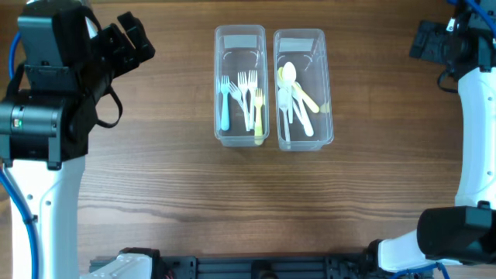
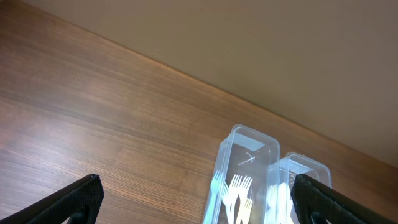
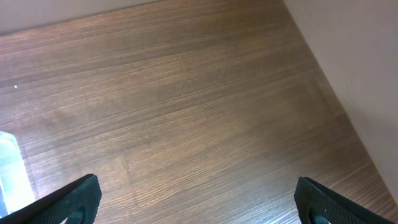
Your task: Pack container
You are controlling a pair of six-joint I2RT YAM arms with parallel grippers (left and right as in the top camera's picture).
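Note:
Two clear plastic containers stand side by side at the far middle of the table. The left container (image 1: pixel 241 85) (image 2: pixel 244 163) holds several forks (image 1: pixel 249 99) (image 2: pixel 237 191) in blue, white and yellow. The right container (image 1: pixel 302 89) (image 2: pixel 303 169) holds white and yellow spoons (image 1: pixel 296 97). My left gripper (image 1: pixel 133 37) (image 2: pixel 199 205) hovers open at the far left, well away from the containers, with nothing between its fingers (image 2: pixel 74 200). My right gripper (image 1: pixel 425 39) (image 3: pixel 199 205) is open at the far right, over bare wood, also holding nothing.
A corner of a clear container (image 3: pixel 11 169) shows at the left edge of the right wrist view. The wooden table (image 1: pixel 248 201) ends at a pale wall (image 2: pixel 280 50) beyond the containers. The arm bases (image 1: pixel 39 194) stand at both front corners.

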